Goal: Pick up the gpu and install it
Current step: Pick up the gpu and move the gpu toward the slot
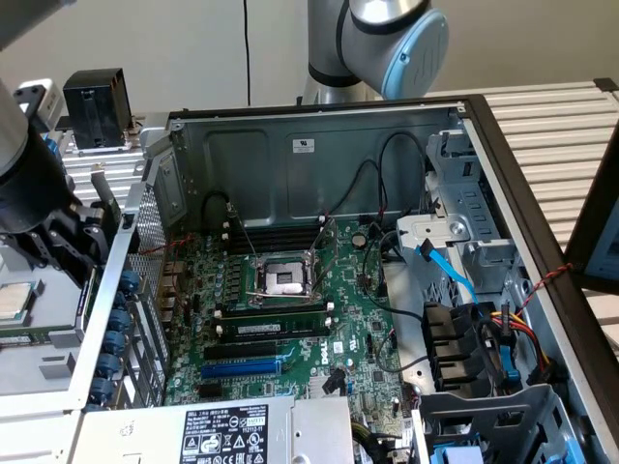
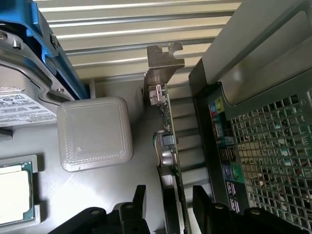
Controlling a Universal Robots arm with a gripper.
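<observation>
The gpu (image 2: 168, 122) stands on edge just outside the computer case, seen edge-on as a thin green board with its silver end bracket (image 2: 163, 63) at the far end. My gripper (image 2: 170, 207) is open and straddles the card. One black finger (image 2: 139, 200) is on the side of the grey tray and the other (image 2: 202, 207) on the side of the case, each with a small gap to the board. In the exterior view my gripper (image 1: 82, 237) hangs at the left, outside the case's perforated rear wall (image 1: 145, 232).
The open case holds a large green motherboard (image 1: 290, 319) with memory sticks, cables and drive cages (image 1: 464, 242). Beside the card lie a grey square block (image 2: 95, 134), a CPU (image 2: 14, 195) and a blue-framed drive (image 2: 24, 92). A black cooler (image 1: 97, 108) stands behind.
</observation>
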